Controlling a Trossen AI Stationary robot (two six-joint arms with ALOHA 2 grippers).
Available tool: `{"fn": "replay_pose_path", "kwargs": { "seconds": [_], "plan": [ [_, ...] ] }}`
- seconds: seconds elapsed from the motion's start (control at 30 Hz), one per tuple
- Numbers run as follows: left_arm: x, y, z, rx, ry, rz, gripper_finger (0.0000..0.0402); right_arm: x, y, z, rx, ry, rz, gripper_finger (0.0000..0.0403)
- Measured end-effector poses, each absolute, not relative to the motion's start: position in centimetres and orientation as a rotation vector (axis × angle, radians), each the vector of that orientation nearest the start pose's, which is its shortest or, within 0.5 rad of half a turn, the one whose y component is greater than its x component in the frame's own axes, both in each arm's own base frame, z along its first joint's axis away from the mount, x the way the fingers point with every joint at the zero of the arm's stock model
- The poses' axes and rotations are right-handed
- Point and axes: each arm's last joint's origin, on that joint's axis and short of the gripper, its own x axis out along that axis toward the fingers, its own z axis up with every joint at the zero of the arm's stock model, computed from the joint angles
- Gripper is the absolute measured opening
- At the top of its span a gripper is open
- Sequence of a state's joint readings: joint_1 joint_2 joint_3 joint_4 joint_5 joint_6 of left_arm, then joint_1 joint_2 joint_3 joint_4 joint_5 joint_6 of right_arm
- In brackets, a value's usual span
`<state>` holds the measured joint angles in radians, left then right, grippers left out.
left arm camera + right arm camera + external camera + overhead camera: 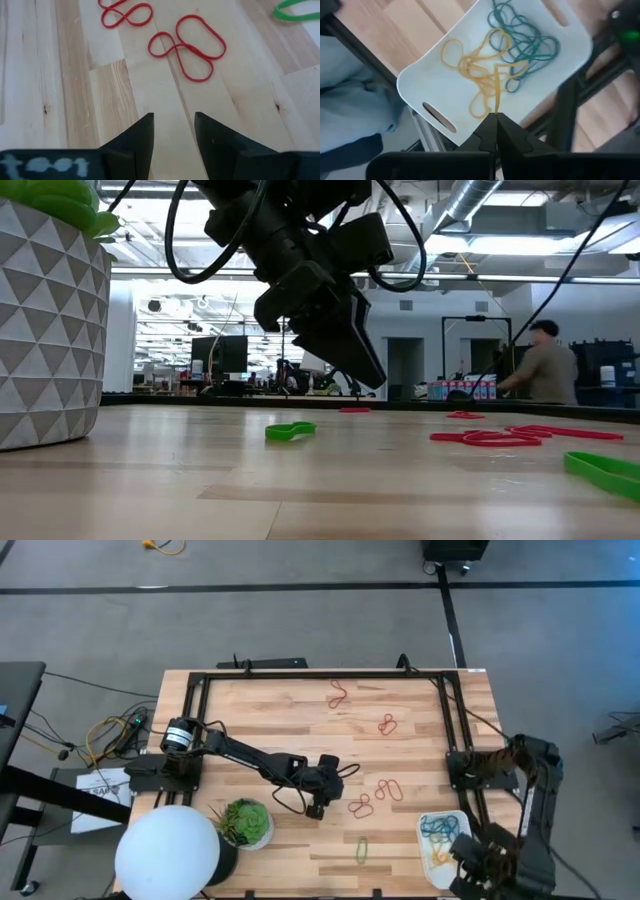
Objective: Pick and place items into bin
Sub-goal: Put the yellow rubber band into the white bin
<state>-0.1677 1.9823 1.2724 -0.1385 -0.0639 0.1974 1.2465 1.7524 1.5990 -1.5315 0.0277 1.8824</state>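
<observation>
We see the left gripper [317,810] low over the wooden surface [300,710] with its fingers [140,137] apart and empty, near the red bands [187,47] that lie loose beside the green band [362,849]. The right gripper [496,122] hangs above the white bin [445,85], its fingers pressed together with a yellow band [480,70] at their tips, over teal bands [525,40] in the bin.

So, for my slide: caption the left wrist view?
Open left gripper above bare wood, near twisted red rubber bands.
</observation>
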Motion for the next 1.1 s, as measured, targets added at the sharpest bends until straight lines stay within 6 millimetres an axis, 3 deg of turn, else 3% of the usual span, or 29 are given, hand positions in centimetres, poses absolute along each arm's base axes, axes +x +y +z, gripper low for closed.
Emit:
{"fn": "replay_pose_path", "kwargs": {
  "seconds": [0.17, 0.33, 0.6, 1.1],
  "plan": [
    [41.0, -6.7, 16.0, 0.282, 0.819, -0.18, 0.0132, 11.0, 30.8, 26.4, 0.344, 1.5, -0.572, 0.0],
    [41.1, -6.8, 16.0, 0.281, 0.808, -0.179, 0.0132, 11.8, 31.0, 24.4, 0.229, 1.55, -0.654, 0.0001],
    [41.1, -6.8, 16.0, 0.28, 0.808, -0.18, 0.0132, 11.8, 30.2, 25.2, 0.2, 1.605, -0.64, 0.0],
    [41.1, -6.7, 16.0, 0.288, 0.808, -0.183, 0.0132, 11.5, 30.0, 24.8, 0.183, 1.662, -0.646, 0.0]
  ]
}}
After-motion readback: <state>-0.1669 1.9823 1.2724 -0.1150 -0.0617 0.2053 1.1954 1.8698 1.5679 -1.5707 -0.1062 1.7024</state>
